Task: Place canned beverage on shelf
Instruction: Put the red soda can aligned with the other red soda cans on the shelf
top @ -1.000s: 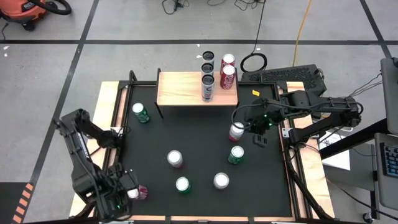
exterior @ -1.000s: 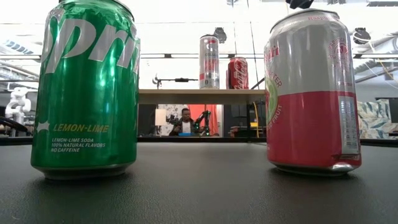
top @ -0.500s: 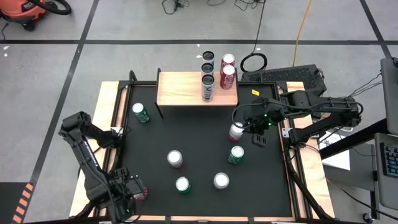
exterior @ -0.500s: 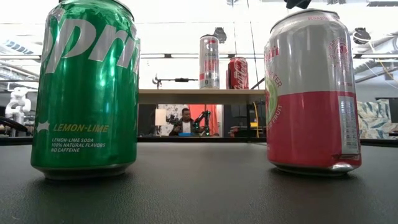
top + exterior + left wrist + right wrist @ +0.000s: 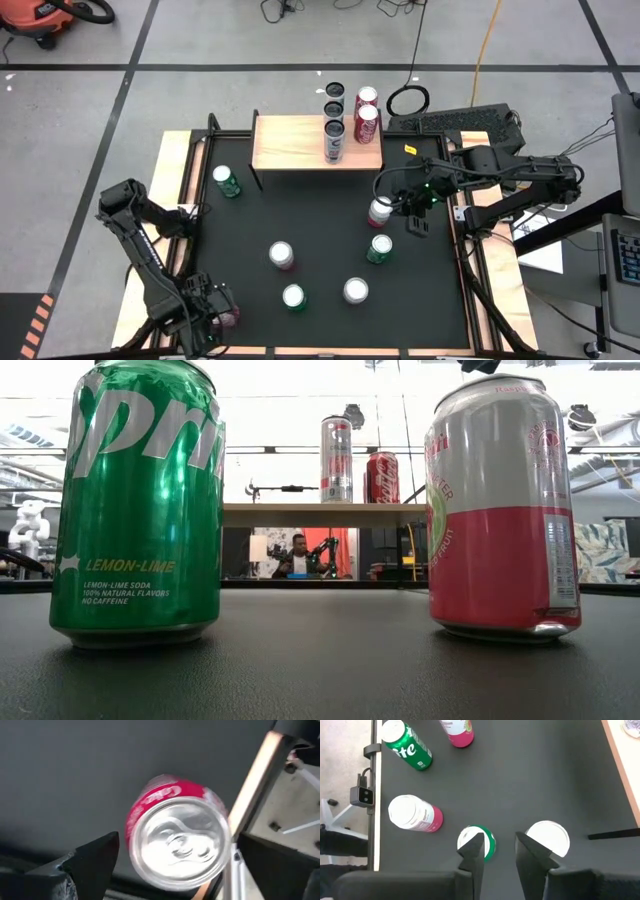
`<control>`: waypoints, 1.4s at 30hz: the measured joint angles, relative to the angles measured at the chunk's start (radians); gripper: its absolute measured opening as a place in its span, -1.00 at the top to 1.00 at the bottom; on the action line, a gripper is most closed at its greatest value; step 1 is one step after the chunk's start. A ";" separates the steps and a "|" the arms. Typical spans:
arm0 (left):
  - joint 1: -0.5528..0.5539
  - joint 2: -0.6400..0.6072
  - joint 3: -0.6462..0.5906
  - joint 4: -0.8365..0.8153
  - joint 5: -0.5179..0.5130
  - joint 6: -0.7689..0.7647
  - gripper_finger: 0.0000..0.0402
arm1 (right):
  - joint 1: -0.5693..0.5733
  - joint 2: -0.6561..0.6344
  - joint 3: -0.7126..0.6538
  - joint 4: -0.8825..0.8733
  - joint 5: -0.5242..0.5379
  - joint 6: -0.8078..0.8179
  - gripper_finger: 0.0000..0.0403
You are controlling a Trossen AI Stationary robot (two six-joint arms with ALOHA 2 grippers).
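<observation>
A red canned beverage stands upright near the table's near left corner. My left gripper hangs over it, pointing down and open, with one finger on each side of the can's top. My right gripper hovers open, with nothing between its fingers, high over the table's right part, next to a pink can. The shelf stands at the far edge, its wood top bearing three tall silver cans and two red cans.
Other cans stand on the black table: green ones and three white-topped pink ones. In the low view, a green can and a pink one fill the foreground. A person sits far behind the table.
My left gripper has gone down toward the red can at the near left corner, staying open and pointing down. The cans have kept their places.
</observation>
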 joint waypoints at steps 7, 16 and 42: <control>0.000 0.001 -0.071 0.100 -0.005 -0.048 -0.99 | 0.000 0.000 0.000 0.000 0.000 0.000 0.57; 0.005 0.001 -0.081 0.113 -0.001 -0.053 -0.95 | 0.000 0.000 0.000 0.000 0.000 0.003 0.57; 0.127 -0.167 -0.076 0.108 0.072 -0.014 -0.50 | 0.000 0.000 0.000 0.000 0.002 0.025 0.57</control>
